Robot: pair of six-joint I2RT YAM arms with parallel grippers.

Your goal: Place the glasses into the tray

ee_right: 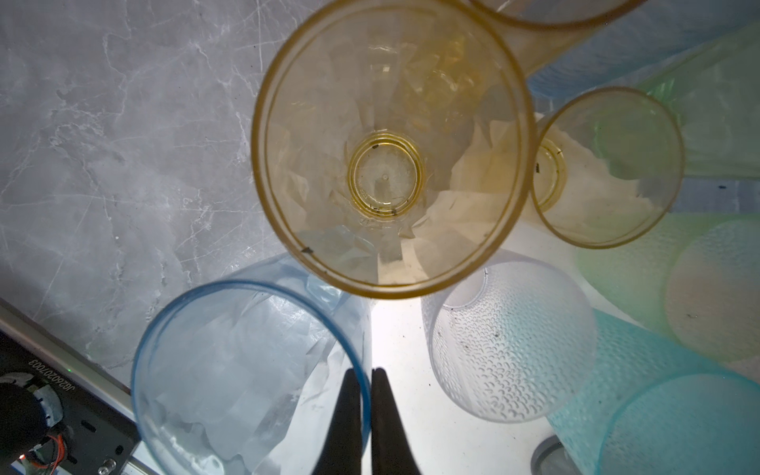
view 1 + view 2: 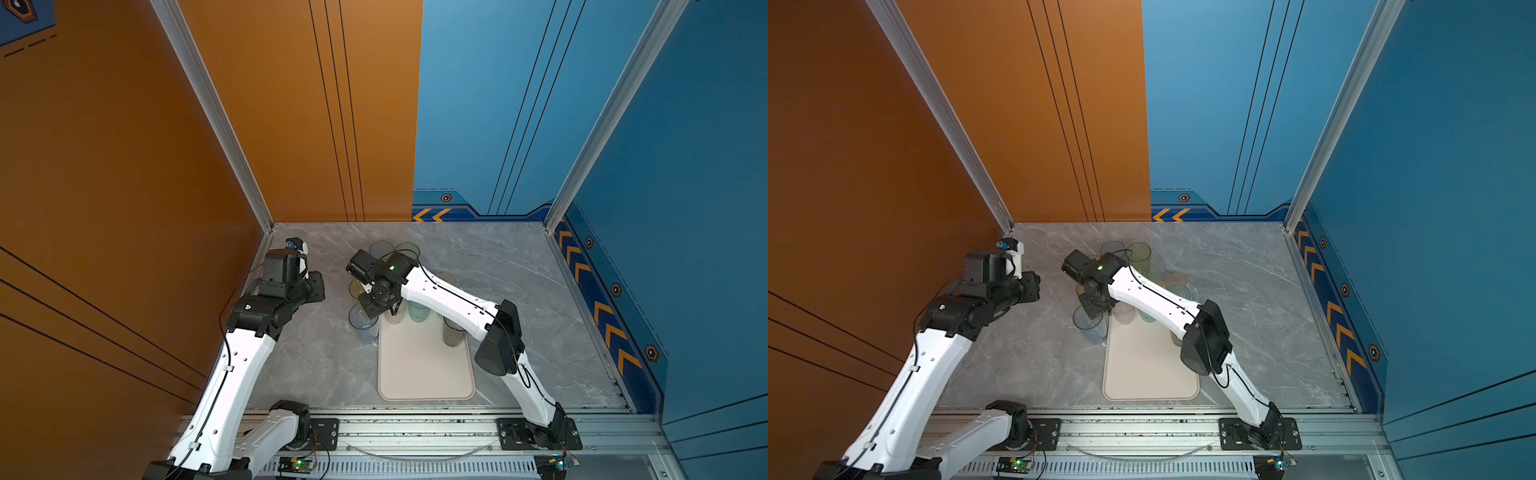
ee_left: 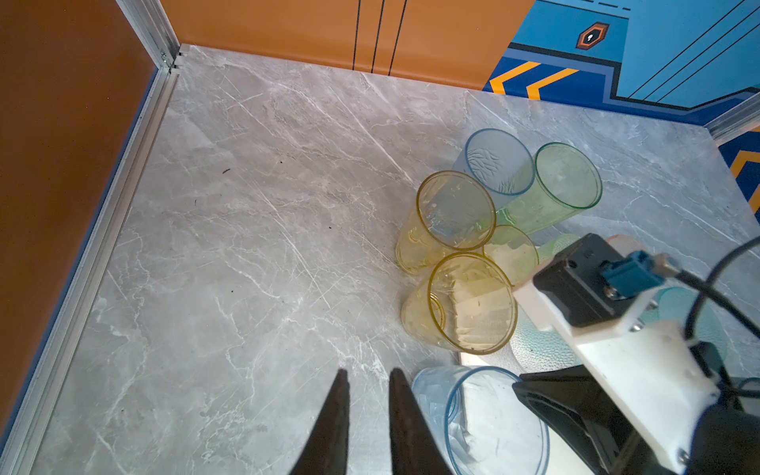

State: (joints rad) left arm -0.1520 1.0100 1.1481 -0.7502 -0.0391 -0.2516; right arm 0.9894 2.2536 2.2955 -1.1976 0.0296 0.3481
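Note:
The cream-white tray (image 2: 426, 374) (image 2: 1150, 374) lies at the front middle of the table. At its far end stand a frosted clear glass (image 1: 510, 341), a teal glass (image 2: 417, 311) and a grey glass (image 2: 453, 332). A clear blue glass (image 2: 362, 320) (image 1: 246, 370) is at the tray's far left corner, with my right gripper (image 1: 367, 374) shut on its rim. Behind it cluster three yellow glasses (image 3: 454, 209) (image 3: 473, 304), a green glass (image 3: 567, 177) and a pale blue glass (image 3: 497, 160). My left gripper (image 3: 369, 374) hangs to the left of them, narrowly open and holding nothing.
Orange wall panels close the left and back left, blue ones the back right and right. An aluminium rail (image 2: 415, 428) runs along the table's front edge. Bare marble (image 3: 246, 246) stretches left of the glasses, and the tray's near half holds nothing.

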